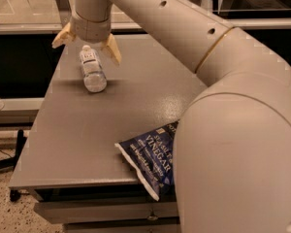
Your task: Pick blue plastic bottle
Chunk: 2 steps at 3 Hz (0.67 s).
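The blue plastic bottle (92, 69) lies on its side at the far left of the grey table (87, 130), white cap pointing away from me. My gripper (86, 43) hangs over the bottle's cap end, open. Its two cream fingers are spread wide, one (62, 35) to the left of the cap and one (111, 50) to the right. The fingers do not touch the bottle. My arm (184, 28) stretches from the lower right across the table to the gripper.
A dark blue vinegar chip bag (148, 161) lies near the table's front edge, partly hidden by my arm's large shoulder (237, 164). The table's left edge is close to the bottle. A window ledge (29, 28) runs behind the table.
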Each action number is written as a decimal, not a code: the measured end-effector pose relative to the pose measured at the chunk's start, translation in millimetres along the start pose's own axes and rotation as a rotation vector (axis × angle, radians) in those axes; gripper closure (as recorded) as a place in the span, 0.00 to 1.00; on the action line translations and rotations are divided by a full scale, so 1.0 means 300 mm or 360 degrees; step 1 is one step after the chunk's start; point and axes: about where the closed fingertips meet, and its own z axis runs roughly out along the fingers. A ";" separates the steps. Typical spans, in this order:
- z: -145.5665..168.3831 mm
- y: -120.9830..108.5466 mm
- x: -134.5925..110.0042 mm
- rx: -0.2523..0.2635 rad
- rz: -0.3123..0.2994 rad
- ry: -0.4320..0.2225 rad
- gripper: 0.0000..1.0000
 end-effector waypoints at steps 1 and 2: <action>0.044 0.031 0.011 -0.0093 -0.0111 0.0036 0.00; 0.088 0.058 0.020 -0.0164 -0.0154 0.0052 0.00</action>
